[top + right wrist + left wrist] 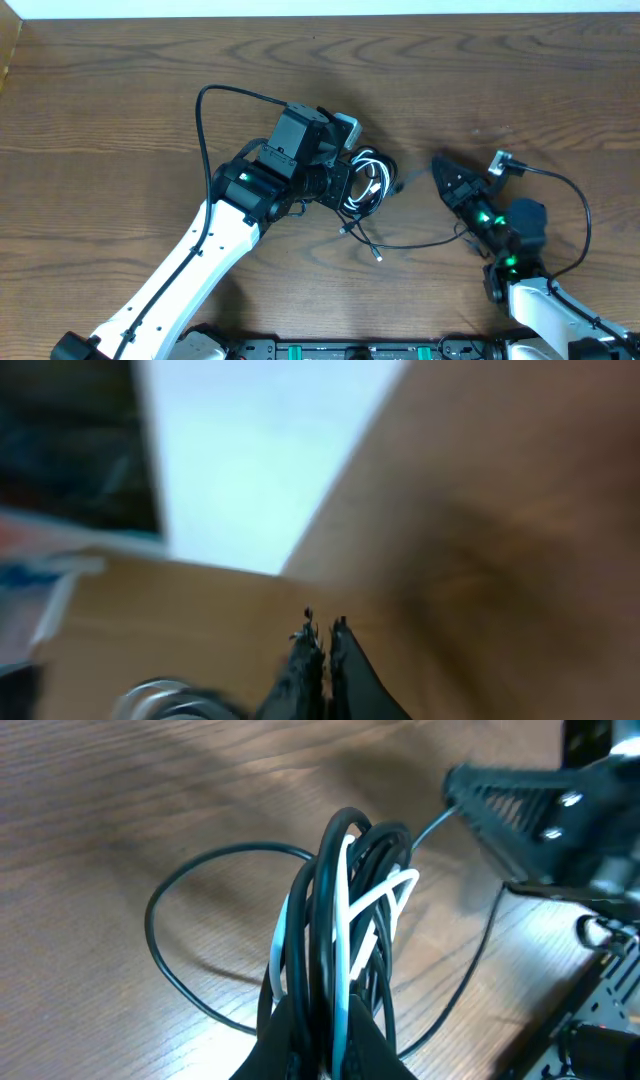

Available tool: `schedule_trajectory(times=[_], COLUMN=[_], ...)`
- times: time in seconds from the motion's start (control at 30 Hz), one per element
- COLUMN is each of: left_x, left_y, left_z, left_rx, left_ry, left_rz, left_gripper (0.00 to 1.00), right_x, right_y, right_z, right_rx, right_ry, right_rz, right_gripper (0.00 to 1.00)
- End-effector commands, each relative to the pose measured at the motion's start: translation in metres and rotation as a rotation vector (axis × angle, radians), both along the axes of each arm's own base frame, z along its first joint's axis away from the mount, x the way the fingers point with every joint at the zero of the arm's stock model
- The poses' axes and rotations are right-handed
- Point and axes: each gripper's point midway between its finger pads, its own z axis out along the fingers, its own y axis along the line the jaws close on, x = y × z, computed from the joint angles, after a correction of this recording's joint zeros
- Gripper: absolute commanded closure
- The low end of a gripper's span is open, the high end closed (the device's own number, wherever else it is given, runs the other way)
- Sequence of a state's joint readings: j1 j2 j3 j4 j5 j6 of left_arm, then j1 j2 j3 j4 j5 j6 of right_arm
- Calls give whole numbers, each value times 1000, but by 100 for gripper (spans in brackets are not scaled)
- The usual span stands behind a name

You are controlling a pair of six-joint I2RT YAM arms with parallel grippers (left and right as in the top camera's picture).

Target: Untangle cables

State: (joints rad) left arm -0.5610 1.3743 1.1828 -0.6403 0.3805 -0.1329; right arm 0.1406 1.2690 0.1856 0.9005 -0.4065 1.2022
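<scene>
The cables (366, 184) are a small bundle of black cords and one white cord at the table's middle. My left gripper (349, 190) is shut on the bundle and holds its loops upright, as the left wrist view shows, with the gripper (318, 1012) at the bottom and the cables (345, 890) above it. One loose black cord (420, 243) trails toward the front, with a plug end (378, 256). My right gripper (440, 162) is shut just right of the bundle. A thin black cord (432, 824) runs straight to its tip (458, 792). The right wrist view is blurred and shows the jaws (322, 628) closed.
The left arm's own thick black wire (201, 120) loops up at the left. The right arm's wire (572, 190) arcs at the right. The table's back edge (320, 15) runs along the top. The arm bases' rail (350, 350) is at the front.
</scene>
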Motion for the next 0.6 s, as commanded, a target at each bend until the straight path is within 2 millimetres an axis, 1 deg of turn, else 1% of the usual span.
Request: schedule_trajectory(times=[0.0,0.07,0.13,0.17,0.23,0.33,0.37,0.43,0.53,0.57], left_x=[5,8,13,15,20,23,23,18,14,14], left_y=[3,1,-2,-4,-7,-11,-11,-16,-20,-20], left_z=[8,11,16,18,24,29,30,32,33,33], left_rx=[7,-9,-27,-36,-56,-77,-80,-105,-128,-127], left_ry=[-43,-55,-79,-92,-118,-139,-141,-126,-112,-112], left_rz=[12,21,24,24,27,21,19,-8,-33,-32], left_gripper=[93,93,93,92,92,92,93,93,92,92], right_x=[0,-7,-13,-15,-20,-24,-27,-31,-36,-38], right_y=[-9,-5,1,5,12,20,23,29,37,39], right_z=[-21,-35,-40,-39,-36,-31,-30,-25,-17,-14], right_rx=[-31,-34,-38,-48,-74,-149,-174,-210,-232,-227], right_ry=[90,154,173,162,125,42,13,-48,-118,-135], right_rz=[-49,-22,27,56,120,202,232,287,351,370], right_gripper=[89,85,80,76,65,44,36,24,18,18])
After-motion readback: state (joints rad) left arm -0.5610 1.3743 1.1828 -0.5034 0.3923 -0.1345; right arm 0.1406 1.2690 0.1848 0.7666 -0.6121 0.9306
